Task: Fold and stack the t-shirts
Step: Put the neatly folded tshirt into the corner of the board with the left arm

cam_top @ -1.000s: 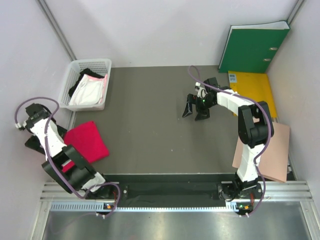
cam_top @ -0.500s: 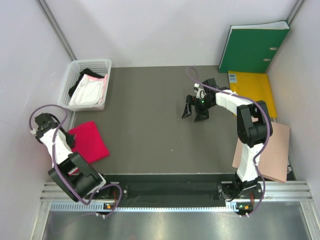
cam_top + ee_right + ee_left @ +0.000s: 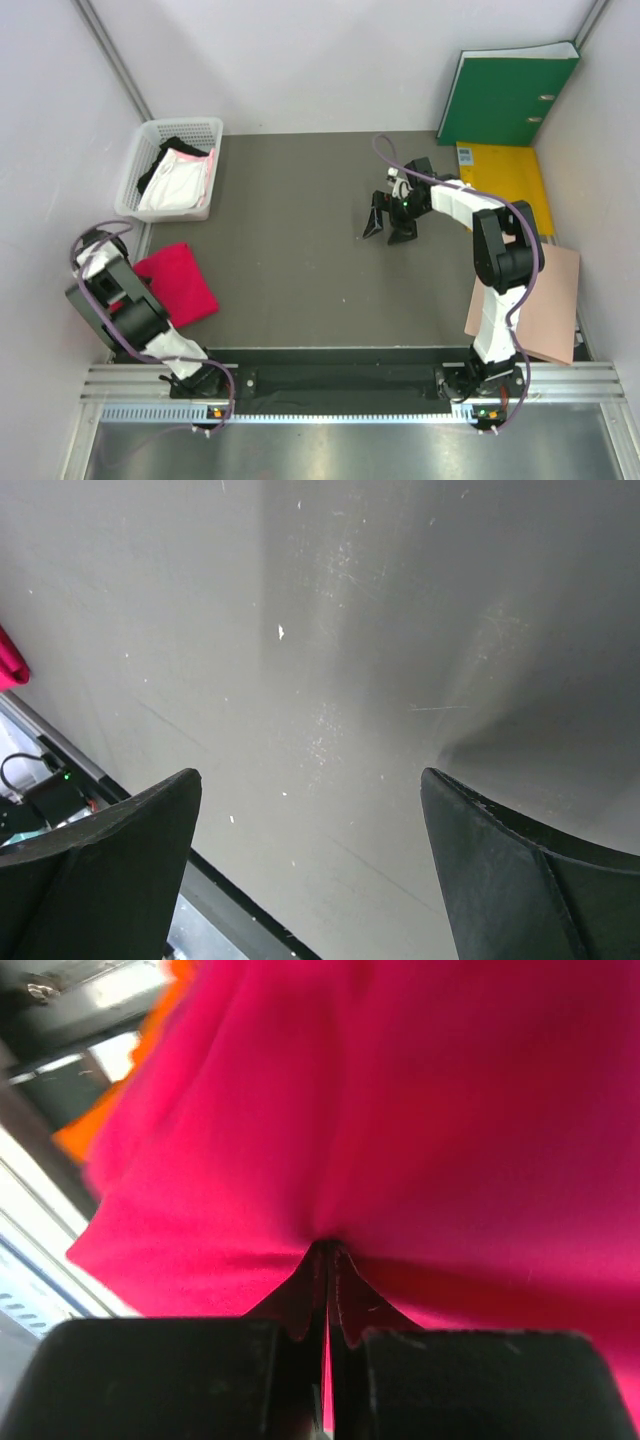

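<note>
High rear overview; close wrist views; magenta t-shirt [image 3: 178,282] in all.

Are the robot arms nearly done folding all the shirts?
Not yet. The red t-shirt lies folded at the table's left edge, a bit of orange cloth peeking beside it. The left gripper is shut, pinching the red one; the right gripper hangs open over the table. Left to do: the white-pink garment and black garment in the basket.

orange cloth [image 3: 85,1132] shows blurred, mostly hidden behind the magenta t-shirt [image 3: 420,1110].
</note>
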